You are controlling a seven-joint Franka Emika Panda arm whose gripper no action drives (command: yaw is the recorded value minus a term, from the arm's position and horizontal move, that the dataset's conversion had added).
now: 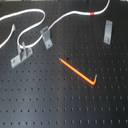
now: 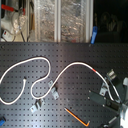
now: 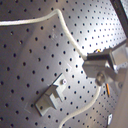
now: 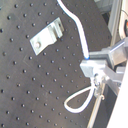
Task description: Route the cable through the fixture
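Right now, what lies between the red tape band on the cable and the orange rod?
In the first exterior view, only bare black pegboard separates the red tape band from the orange rod; the nearest bracket sits off toward the first exterior view's right.

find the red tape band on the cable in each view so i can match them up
First exterior view: red tape band near the top edge, toward the first exterior view's right.
Second exterior view: band right of centre.
First wrist view: not visible.
Second wrist view: not visible.
Shared landmark: the orange rod.

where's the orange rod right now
In the first exterior view, the orange rod lies on the black pegboard near the middle, below the white cable.
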